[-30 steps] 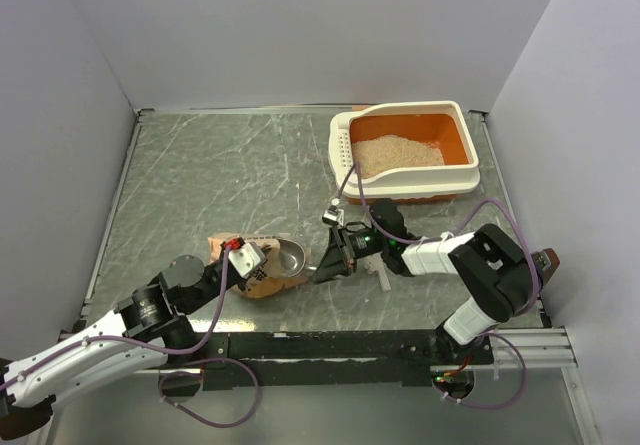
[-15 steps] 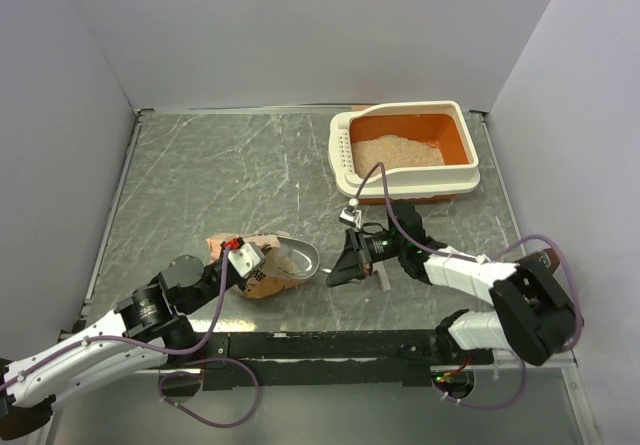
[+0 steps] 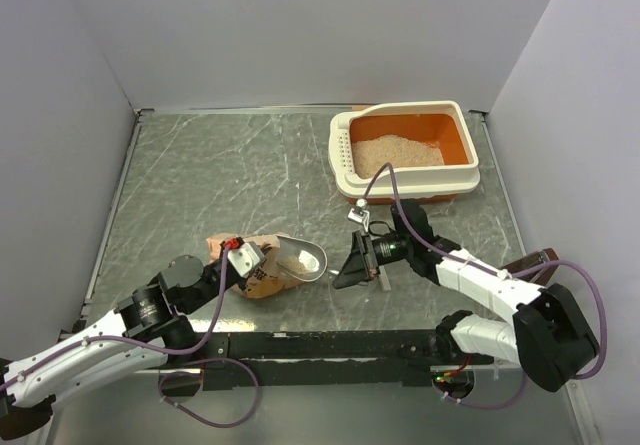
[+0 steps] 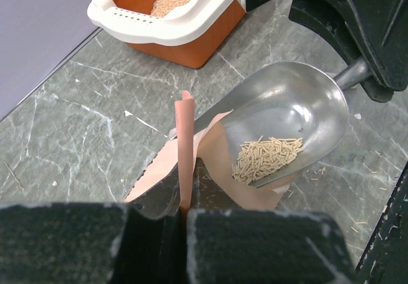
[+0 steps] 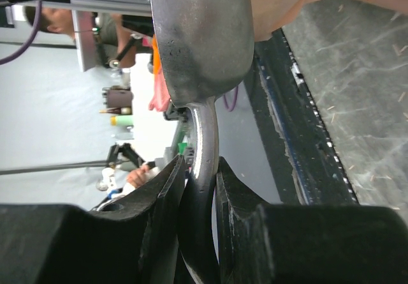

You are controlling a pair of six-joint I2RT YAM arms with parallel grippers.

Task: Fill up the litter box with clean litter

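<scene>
The litter box (image 3: 470, 170), cream rim and orange basin, stands at the back right with a mound of clean litter (image 3: 397, 152) inside; it also shows in the left wrist view (image 4: 167, 25). My left gripper (image 3: 243, 265) is shut on the edge of the tan-orange bag (image 3: 262, 283), which lies on the table (image 4: 185, 143). My right gripper (image 3: 352, 265) is shut on the handle of the grey metal scoop (image 3: 302, 260). The scoop bowl (image 4: 290, 115) sits at the bag's mouth and holds a small pile of pale litter pellets (image 4: 268, 158). The scoop's underside shows at the top of the right wrist view (image 5: 197, 35).
The grey marbled table (image 3: 220, 175) has white walls on three sides. A few loose pellets lie on the table by the scoop (image 4: 357, 169). A black rail (image 3: 330, 345) runs along the near edge.
My right gripper has drawn the scoop a little to the right, still at the bag's mouth, and it carries litter. The left gripper and bag have stayed put.
</scene>
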